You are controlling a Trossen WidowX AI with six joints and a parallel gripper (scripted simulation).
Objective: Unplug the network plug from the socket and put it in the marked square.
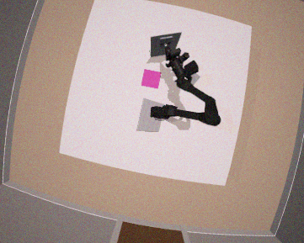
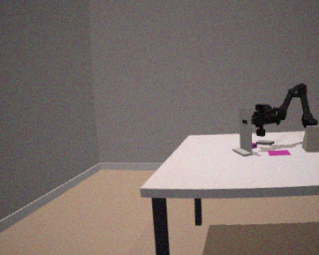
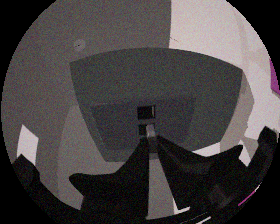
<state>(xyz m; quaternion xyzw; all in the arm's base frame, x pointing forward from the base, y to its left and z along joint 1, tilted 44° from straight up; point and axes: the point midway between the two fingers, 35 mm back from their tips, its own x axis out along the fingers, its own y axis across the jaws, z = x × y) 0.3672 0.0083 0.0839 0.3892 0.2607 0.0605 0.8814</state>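
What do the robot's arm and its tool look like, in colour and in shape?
The arm is black all over, built of slim links with thicker, rounded joints. The tool is also black, and its two fingers narrow to points. No markings or loose cables can be made out at this picture quality.

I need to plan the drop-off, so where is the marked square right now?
In the top view the magenta square lies on the white table, just left of the arm, between the upright panel above it and the arm's grey base plate below.
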